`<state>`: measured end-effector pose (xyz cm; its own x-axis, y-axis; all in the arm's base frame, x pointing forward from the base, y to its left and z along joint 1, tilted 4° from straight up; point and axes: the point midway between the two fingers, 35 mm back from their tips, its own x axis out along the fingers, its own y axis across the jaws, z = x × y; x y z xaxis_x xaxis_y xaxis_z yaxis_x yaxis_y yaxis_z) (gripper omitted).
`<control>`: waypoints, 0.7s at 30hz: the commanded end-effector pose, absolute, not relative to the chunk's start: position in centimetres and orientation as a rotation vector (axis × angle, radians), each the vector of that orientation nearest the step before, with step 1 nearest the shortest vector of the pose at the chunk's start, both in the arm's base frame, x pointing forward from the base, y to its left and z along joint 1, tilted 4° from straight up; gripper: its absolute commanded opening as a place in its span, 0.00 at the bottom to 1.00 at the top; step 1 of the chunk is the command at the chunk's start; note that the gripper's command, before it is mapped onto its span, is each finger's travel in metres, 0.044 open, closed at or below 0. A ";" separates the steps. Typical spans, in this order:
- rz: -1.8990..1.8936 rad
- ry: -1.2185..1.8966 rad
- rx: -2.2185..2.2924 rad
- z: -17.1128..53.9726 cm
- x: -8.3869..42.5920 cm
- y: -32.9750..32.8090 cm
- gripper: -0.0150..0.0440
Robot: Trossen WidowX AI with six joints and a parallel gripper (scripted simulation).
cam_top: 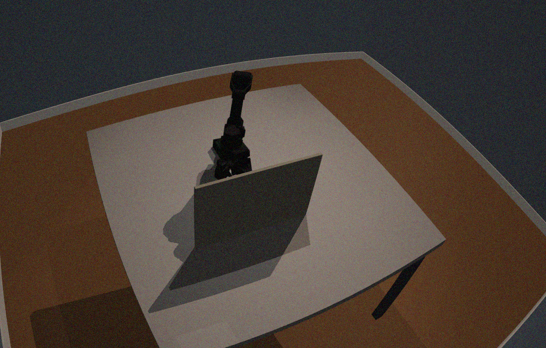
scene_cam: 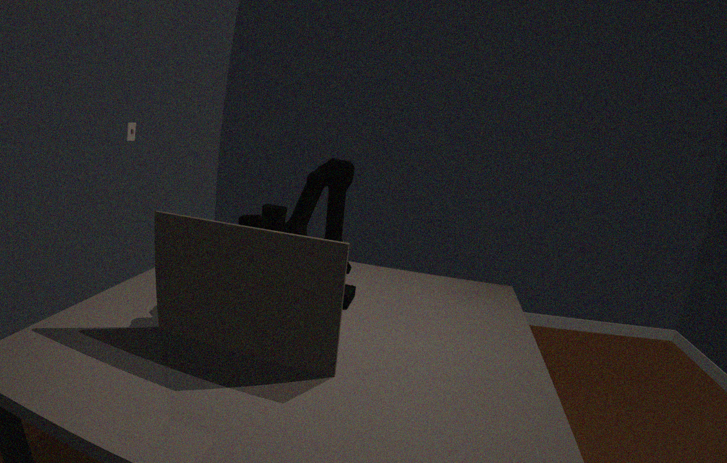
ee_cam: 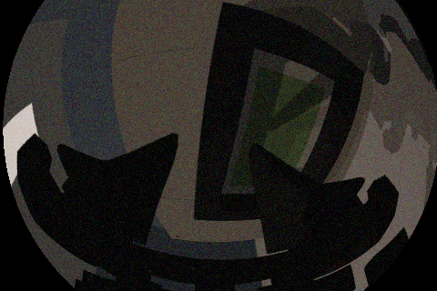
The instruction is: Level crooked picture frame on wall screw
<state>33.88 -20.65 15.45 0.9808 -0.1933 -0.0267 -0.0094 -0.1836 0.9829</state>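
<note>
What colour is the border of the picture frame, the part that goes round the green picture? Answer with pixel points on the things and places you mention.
Black. The picture frame's border [ee_cam: 213, 100] shows best in the wrist view.

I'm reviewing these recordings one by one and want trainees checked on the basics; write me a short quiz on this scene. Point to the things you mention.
1. True or false: the claw [cam_top: 231, 172] [ee_cam: 214, 145] is shut on the picture frame [ee_cam: 207, 114].
2. Which view shows the small pale wall plate [scene_cam: 131, 131]?
A) top
B) exterior
C) wrist
3. Fill in the blank: inside the frame's black border, the picture's middle is mostly ____ in colour.

Key: 1 false; 2 B; 3 green
</note>
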 end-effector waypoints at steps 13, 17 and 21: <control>-0.167 -0.156 1.755 15.5 33.9 -20.7 0.30; -0.167 -0.156 1.755 15.5 33.9 -20.7 0.25; -0.167 -0.156 1.755 15.5 33.9 -20.7 0.25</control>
<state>33.88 -20.67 15.49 0.9807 -0.1938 -0.0254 -0.0108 -0.1835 0.9830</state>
